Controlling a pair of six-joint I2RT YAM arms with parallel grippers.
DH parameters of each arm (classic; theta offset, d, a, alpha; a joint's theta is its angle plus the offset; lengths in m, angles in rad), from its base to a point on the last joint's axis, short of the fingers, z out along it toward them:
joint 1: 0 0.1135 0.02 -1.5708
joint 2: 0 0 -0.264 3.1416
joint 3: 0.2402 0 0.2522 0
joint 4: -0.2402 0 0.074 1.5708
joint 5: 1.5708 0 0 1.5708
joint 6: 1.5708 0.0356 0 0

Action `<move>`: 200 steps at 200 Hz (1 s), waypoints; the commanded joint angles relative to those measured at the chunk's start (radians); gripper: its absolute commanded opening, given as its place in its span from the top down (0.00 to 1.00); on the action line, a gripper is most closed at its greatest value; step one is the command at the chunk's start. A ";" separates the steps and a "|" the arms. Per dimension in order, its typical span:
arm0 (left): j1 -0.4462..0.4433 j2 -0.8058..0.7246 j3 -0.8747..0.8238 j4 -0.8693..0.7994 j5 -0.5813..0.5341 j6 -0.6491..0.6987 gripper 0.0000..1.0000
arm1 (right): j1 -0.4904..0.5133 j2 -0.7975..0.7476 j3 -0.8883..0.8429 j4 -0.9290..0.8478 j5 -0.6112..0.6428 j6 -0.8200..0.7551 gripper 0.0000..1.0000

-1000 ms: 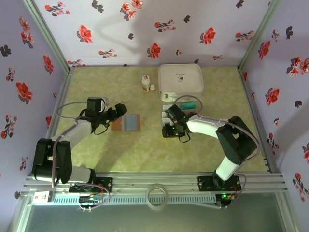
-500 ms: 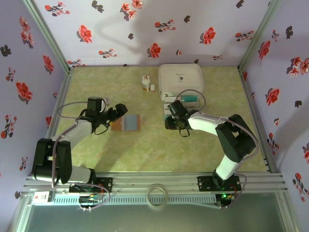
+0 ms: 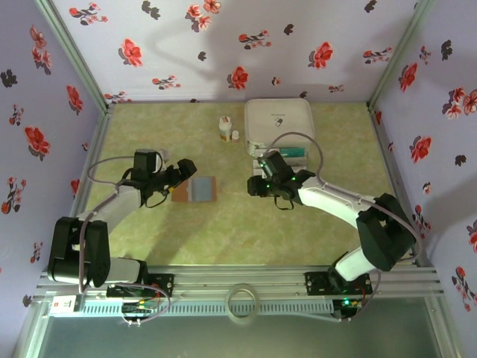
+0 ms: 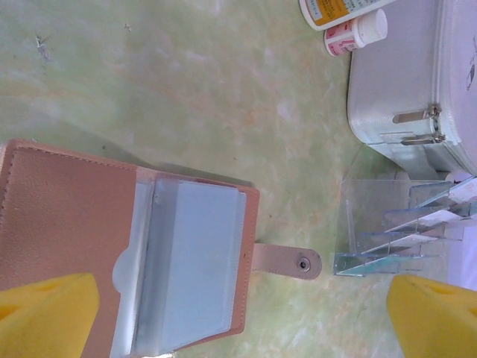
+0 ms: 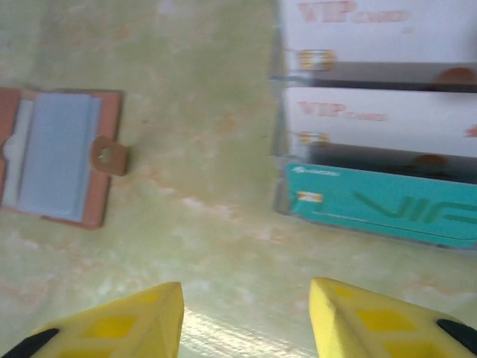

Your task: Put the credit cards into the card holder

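The card holder (image 3: 195, 189) lies open on the table, brown with a pale blue-grey inner face (image 4: 186, 261) and its snap tab (image 4: 287, 261) pointing right. My left gripper (image 3: 184, 175) hovers at its left edge, open, with yellow pads (image 4: 48, 313) wide apart and nothing between them. The credit cards stand in a clear rack (image 3: 277, 161): two white cards (image 5: 373, 119), a teal one (image 5: 380, 201) and a white-and-teal one. My right gripper (image 3: 255, 186) is just left of the rack, over bare table, open and empty (image 5: 246, 313). The card holder (image 5: 56, 156) lies to its left.
A large white box (image 3: 278, 123) stands behind the rack, close to it. Two small white bottles (image 3: 225, 128) stand left of the box. Flowered walls close in the table on three sides. Bare table lies between the card holder and the rack.
My right gripper has shifted a little away beside the rack, its elbow has swung out to the right, and its jaws have widened slightly. The left arm is still.
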 commanded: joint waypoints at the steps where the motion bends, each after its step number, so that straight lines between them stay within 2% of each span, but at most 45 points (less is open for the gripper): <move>1: -0.008 -0.016 -0.007 -0.022 0.011 -0.003 0.00 | 0.038 0.079 0.095 -0.016 -0.015 0.029 0.50; 68: -0.008 -0.004 -0.010 -0.030 -0.005 0.009 0.00 | 0.067 0.393 0.359 0.027 -0.019 0.082 0.48; 102: -0.008 0.006 -0.005 -0.038 -0.006 0.018 0.00 | 0.065 0.473 0.403 0.046 -0.027 0.100 0.48; 140: -0.008 0.017 -0.003 -0.043 -0.006 0.022 0.00 | 0.065 0.524 0.438 0.058 -0.049 0.110 0.53; 159: -0.008 0.020 -0.002 -0.046 -0.006 0.024 0.00 | 0.066 0.533 0.436 0.061 -0.062 0.111 0.59; 175: -0.008 0.020 -0.004 -0.049 -0.006 0.024 0.00 | 0.066 0.526 0.420 0.071 -0.072 0.111 0.71; 200: -0.011 0.017 -0.002 -0.056 -0.007 0.025 0.00 | 0.065 0.493 0.376 0.085 -0.088 0.109 0.96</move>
